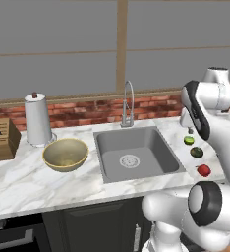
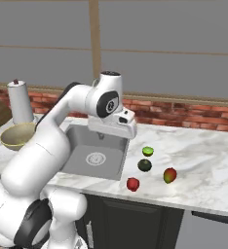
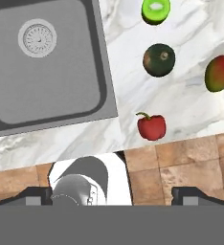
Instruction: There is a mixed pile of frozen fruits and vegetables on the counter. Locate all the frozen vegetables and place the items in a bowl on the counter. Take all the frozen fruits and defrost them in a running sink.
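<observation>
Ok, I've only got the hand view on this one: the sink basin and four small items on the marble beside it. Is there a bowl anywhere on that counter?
Observer: Yes, a wide tan-yellow bowl sits on the counter to the left of the sink, and it looks empty.
Operator: Is water running into the sink?
Observer: The arched faucet stands behind the basin, and no stream shows from it.
Operator: Anything crowding the bowl?
Observer: A paper towel roll stands just behind it, with a knife block further left.
</observation>
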